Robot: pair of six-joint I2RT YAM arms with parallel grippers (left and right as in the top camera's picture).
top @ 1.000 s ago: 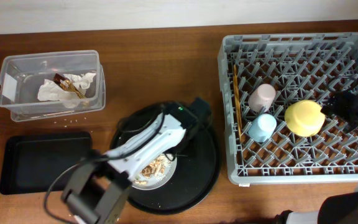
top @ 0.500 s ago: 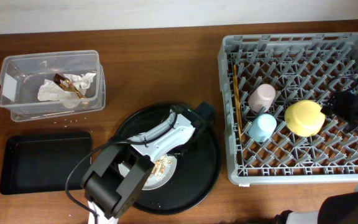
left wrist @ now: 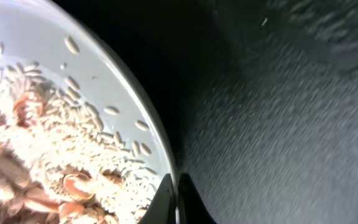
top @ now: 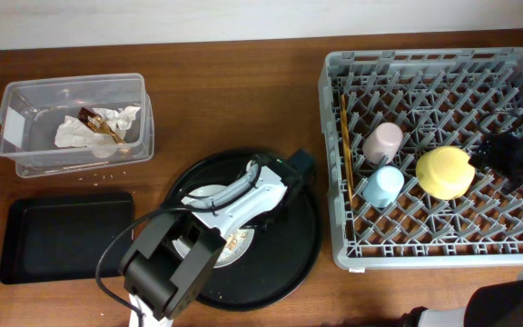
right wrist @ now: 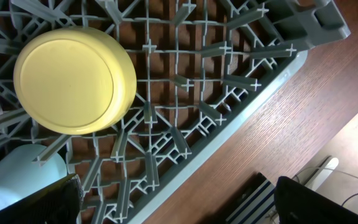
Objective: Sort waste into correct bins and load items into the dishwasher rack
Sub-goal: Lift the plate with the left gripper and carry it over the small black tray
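Note:
The pale grey plate (top: 200, 193) lies on the round black tray, holding beige food scraps (top: 234, 240) (left wrist: 48, 155). My left gripper (left wrist: 175, 176) is shut on the plate's right rim (left wrist: 157, 134); overhead, the left arm (top: 239, 198) hides it. The dishwasher rack (top: 425, 256) holds the upside-down yellow bowl (top: 444, 172) (right wrist: 73, 78), pink cup (top: 383, 142), light-blue cup (top: 382, 186) and chopsticks (top: 344, 136). My right gripper (right wrist: 179, 205) hangs open over the rack's right edge, holding nothing.
The round black tray (top: 293, 250) sits mid-table. A clear tub (top: 25, 91) with white napkins (top: 80, 132) stands at the back left. In front of it is a shallow black rectangular tray (top: 62, 232). Bare wood lies between the tub and the rack.
My left gripper has closed onto the plate's rim, and the left arm has shifted its pose over the round tray. The right arm has not moved.

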